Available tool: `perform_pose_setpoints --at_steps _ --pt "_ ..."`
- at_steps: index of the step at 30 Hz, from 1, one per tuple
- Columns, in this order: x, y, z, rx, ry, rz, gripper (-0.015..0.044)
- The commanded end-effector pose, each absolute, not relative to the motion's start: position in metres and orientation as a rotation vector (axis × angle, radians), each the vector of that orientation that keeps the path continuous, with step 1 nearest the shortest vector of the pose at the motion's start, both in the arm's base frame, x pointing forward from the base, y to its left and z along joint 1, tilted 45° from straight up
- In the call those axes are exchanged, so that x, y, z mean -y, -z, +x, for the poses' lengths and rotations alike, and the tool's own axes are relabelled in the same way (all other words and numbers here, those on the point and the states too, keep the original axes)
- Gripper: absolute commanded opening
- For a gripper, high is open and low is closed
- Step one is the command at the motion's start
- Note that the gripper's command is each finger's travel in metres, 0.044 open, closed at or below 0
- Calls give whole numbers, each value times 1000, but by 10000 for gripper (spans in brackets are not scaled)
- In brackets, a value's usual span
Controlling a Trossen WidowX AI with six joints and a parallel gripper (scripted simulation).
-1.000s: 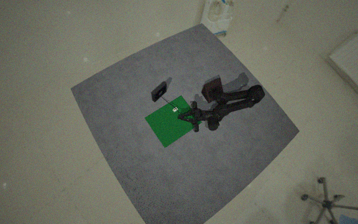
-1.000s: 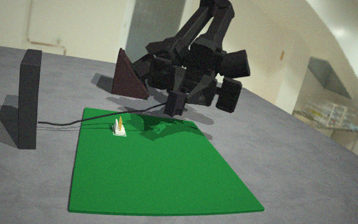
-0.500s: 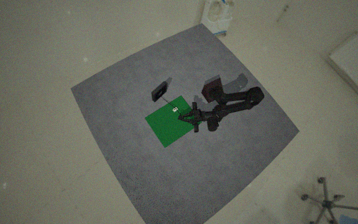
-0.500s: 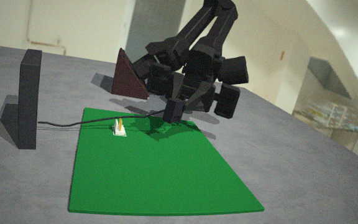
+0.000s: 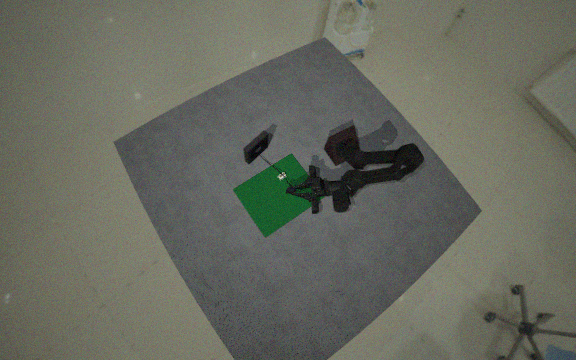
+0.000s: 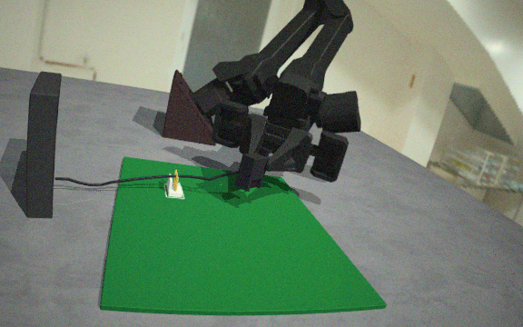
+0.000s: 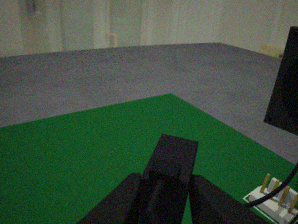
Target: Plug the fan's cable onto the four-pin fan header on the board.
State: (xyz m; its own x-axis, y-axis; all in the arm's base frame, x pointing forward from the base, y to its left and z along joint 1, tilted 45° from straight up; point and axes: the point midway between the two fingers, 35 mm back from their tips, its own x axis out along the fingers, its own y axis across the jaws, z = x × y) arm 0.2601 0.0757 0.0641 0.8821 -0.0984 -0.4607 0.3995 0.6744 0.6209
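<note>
Plug (image 6: pixel 251 171) (image 7: pixel 172 155) is sitting clamped in the hand (image 5: pixel 289 190) (image 6: pixel 253 169) (image 7: pixel 165 183), off the header (image 5: pixel 282 176) (image 6: pixel 174 188) (image 7: pixel 275 200), whose pins are standing bare to the hand's side, nearer the fan (image 5: pixel 257 147) (image 6: pixel 41 145) (image 7: pixel 286 90). Aligning seems under way; the next move is calling for shifting fanward, then pressing down. The fingers are hiding the plug's lower end; its sockets aren't showing.

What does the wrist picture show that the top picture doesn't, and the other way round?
Only wrist: the separate gold pins on the white header, and the top of the dark plug between the fingers.

Only top: the arm's reddish-brown base and a wheeled stand on the floor.

Both: the green board, the black fan and its cable.
</note>
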Motion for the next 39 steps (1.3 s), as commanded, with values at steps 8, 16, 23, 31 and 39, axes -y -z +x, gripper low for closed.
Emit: perform_pose_setpoints --at_steps 8,16,23,31,39 --pt "-82 -57 259 -410 292 789 0" --pt "-87 -52 258 -410 293 789 0" --pt "-91 -48 258 -411 293 789 0" --pt "-92 -46 257 -415 290 785 0" --pt "-92 -46 257 -415 290 785 0"
